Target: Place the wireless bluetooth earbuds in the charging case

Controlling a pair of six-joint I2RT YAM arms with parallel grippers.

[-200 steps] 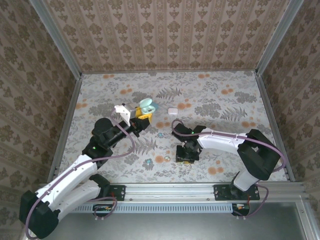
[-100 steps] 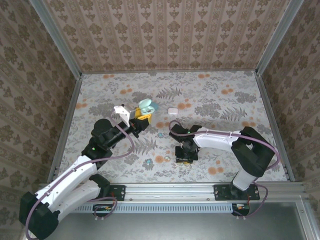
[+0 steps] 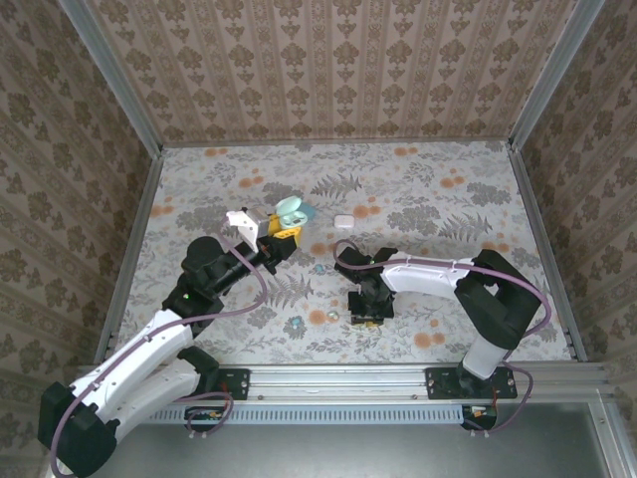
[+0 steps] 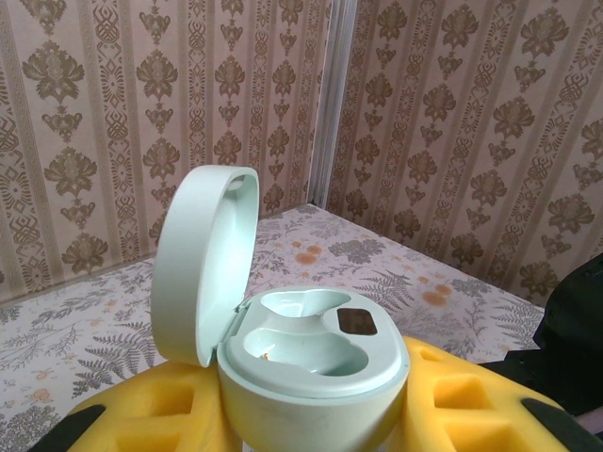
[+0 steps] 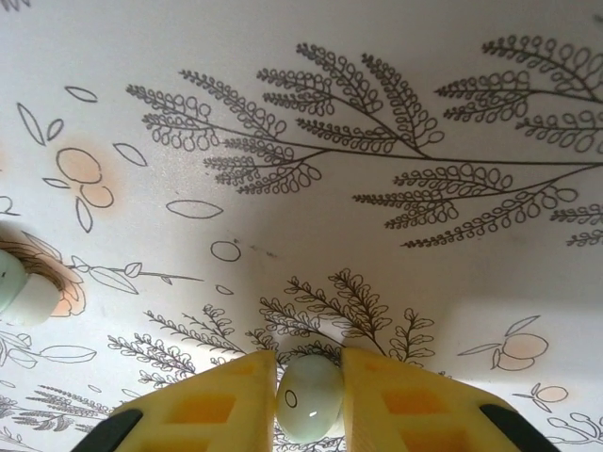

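Yellow right claw (image 5: 309, 375) has closed, pinching a pale earbud (image 5: 309, 403); left claw (image 4: 316, 426) clamps case (image 4: 311, 363).

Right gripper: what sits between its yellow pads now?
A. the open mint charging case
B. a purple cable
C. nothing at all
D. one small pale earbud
D: in the right wrist view the right gripper has both yellow pads pressed against a small pale greenish earbud.
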